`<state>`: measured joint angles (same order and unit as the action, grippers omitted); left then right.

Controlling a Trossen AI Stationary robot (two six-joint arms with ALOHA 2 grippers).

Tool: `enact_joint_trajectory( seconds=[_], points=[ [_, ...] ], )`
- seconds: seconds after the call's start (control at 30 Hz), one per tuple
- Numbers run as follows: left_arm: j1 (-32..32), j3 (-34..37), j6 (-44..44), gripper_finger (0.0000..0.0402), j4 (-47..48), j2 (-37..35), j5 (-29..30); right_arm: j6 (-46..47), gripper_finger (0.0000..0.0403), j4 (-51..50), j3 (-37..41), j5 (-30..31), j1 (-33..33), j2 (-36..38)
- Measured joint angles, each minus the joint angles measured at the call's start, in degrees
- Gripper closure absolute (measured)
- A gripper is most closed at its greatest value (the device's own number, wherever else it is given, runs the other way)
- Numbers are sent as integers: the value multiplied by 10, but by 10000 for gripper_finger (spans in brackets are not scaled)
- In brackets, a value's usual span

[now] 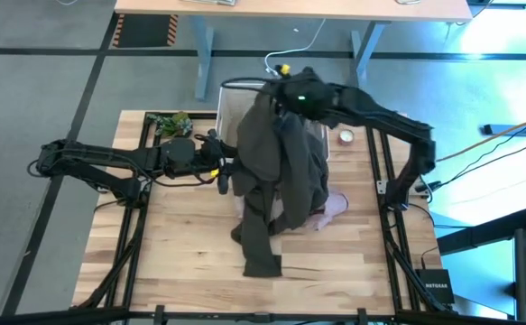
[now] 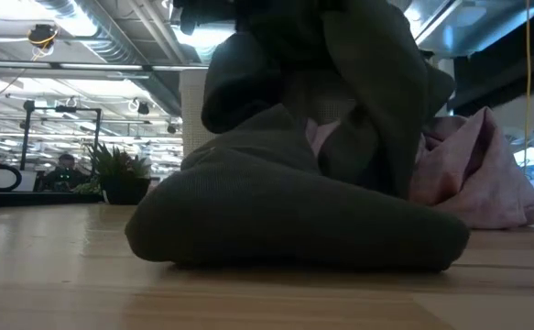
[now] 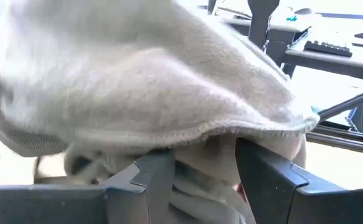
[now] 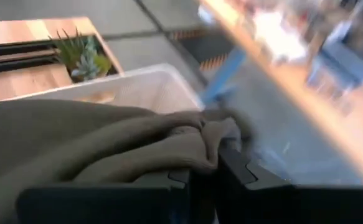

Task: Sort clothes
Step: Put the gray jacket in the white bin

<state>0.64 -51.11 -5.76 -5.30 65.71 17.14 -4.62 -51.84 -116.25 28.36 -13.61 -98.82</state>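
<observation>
Jaws of the right gripper [image 4: 213,163] pinch the dark olive garment [image 1: 276,153] above the white bin [image 4: 141,87], its tail on the table [image 1: 181,262]. Left gripper [image 3: 197,180] sits under the cloth, fingers parted. Pink garment [image 2: 477,179] mostly hidden behind.

Long dark olive fabric garment [image 1: 276,162] hanging lifted above the table, bunched at the top over the white bin's near edge, draping down in folds, lower leg end trailing flat on the wood. Crumpled pale pink fabric garment [image 2: 473,179] lying just beside, partly underneath.
</observation>
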Motion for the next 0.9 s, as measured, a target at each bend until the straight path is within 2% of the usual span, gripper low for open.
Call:
enact_joint_trajectory(
  seconds=[0.07,0.13,0.27,0.37,0.67,0.9],
  points=[
    [0,0,0,237,0,0,0,60,347,-22,0,-9,-9,-24],
    [0,0,0,237,0,0,0,79,337,-41,0,-6,-13,-46],
    [0,0,2,237,3,0,0,66,310,-67,0,1,-20,-72],
    [0,0,10,237,5,0,0,41,283,-71,0,39,-18,-72],
    [0,0,13,237,5,0,0,18,202,-101,-36,55,5,13],
    [0,0,13,237,9,0,0,66,185,-175,-58,13,82,97]
  ],
)
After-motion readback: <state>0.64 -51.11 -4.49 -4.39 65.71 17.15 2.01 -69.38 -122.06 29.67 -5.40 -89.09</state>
